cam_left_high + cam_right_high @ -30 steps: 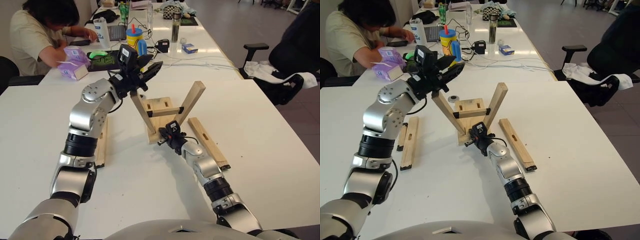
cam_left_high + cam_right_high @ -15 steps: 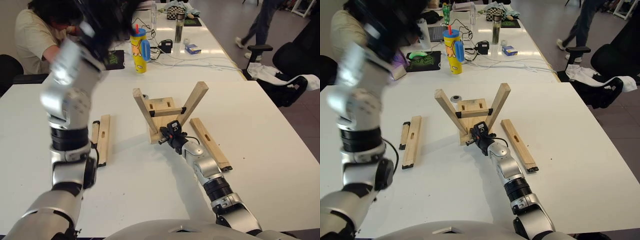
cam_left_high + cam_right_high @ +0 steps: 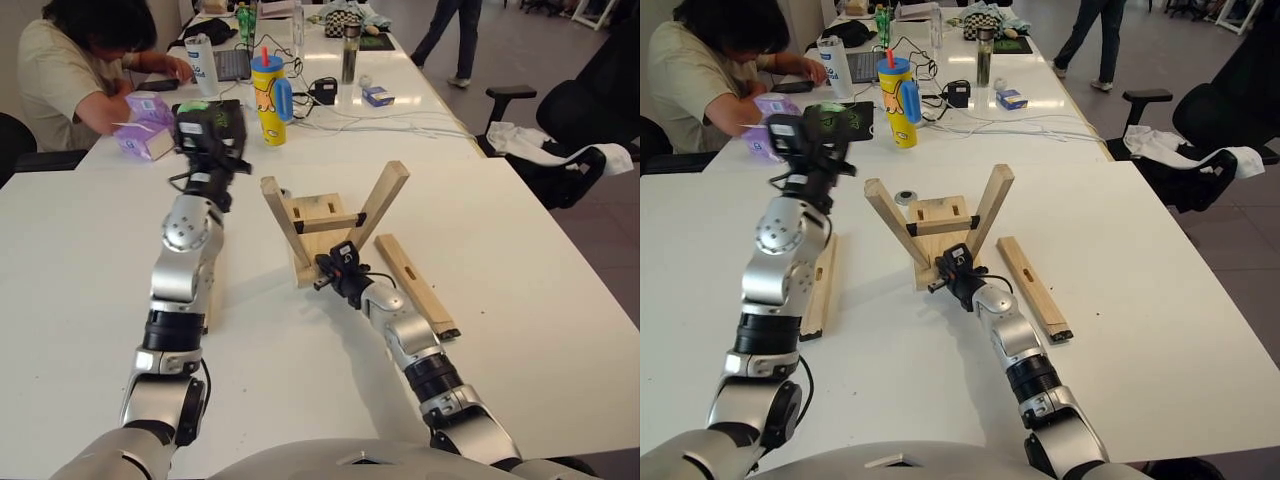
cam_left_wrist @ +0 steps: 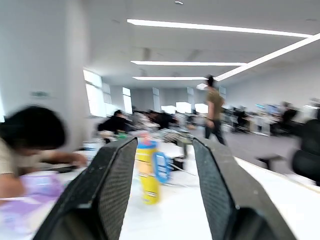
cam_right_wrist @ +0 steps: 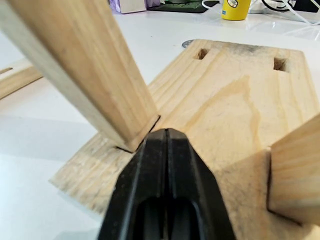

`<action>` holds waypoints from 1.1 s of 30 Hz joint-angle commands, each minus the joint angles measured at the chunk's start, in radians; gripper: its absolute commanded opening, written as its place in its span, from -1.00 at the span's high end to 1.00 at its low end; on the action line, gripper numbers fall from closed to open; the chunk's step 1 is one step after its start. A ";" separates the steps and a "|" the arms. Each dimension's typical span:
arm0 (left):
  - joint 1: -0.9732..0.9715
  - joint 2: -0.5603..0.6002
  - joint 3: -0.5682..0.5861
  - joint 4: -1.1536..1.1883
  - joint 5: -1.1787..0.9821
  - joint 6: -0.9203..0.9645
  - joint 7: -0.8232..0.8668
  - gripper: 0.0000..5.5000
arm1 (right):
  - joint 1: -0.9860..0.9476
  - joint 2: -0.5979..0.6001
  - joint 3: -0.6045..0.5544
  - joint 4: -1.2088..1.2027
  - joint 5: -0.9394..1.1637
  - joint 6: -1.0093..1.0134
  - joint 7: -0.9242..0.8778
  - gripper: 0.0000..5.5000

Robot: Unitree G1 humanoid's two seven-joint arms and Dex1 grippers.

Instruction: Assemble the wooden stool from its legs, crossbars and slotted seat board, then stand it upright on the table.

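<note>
Looking down from the head: a half-built stool [image 3: 330, 225] near the middle of the bench [image 3: 520, 250], seat board [image 3: 318, 210] flat on the surface, two legs [image 3: 287, 228] wedged in and splaying upward, tied by one crossbar [image 3: 330, 224]. Just beside it on the right, a loose leg [image 3: 417, 286]; on the left, partly under the raised arm, more loose pieces [image 3: 821, 283]. Up near the far edge, well apart from the stool, the left end effector [image 3: 208, 118]; down at the near edge of the seat board, the right end effector [image 3: 322, 281]. From the left wrist: fingers [image 4: 117, 185] partly open with nothing between them, aimed out past a yellow cup [image 4: 148, 172]. From the right wrist: fingers closed tight together on nothing, tip lying over the board at the foot of one leg, probably pressing it down, though hard to confirm contact from so close. Beyond, two slots [image 5: 202, 53] not yet filled. Risks from here: pinning with only a closed tip, so likely to let the board slide or tilt once another leg is pushed in; splayed legs prone to lever out if seated loosely; a careless descent by the left arm apt to knock the nearer standing leg.
</note>
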 commanded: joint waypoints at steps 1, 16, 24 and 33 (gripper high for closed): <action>0.169 0.015 0.052 -0.217 0.067 0.100 0.049 0.24 | 0.051 0.001 0.022 -0.038 -0.023 0.023 0.006 1.00; 0.371 -0.112 -0.056 -0.268 0.052 0.382 0.001 0.24 | -0.047 0.040 0.105 -0.219 -0.086 0.148 0.009 1.00; 0.430 -0.132 0.019 -0.398 0.095 0.328 0.065 0.24 | 0.297 -0.125 -0.234 -0.835 0.097 0.238 0.020 1.00; 0.336 -0.119 0.055 -0.353 0.184 0.295 0.114 0.24 | -0.029 -0.111 -0.451 -0.659 0.008 0.262 -0.301 1.00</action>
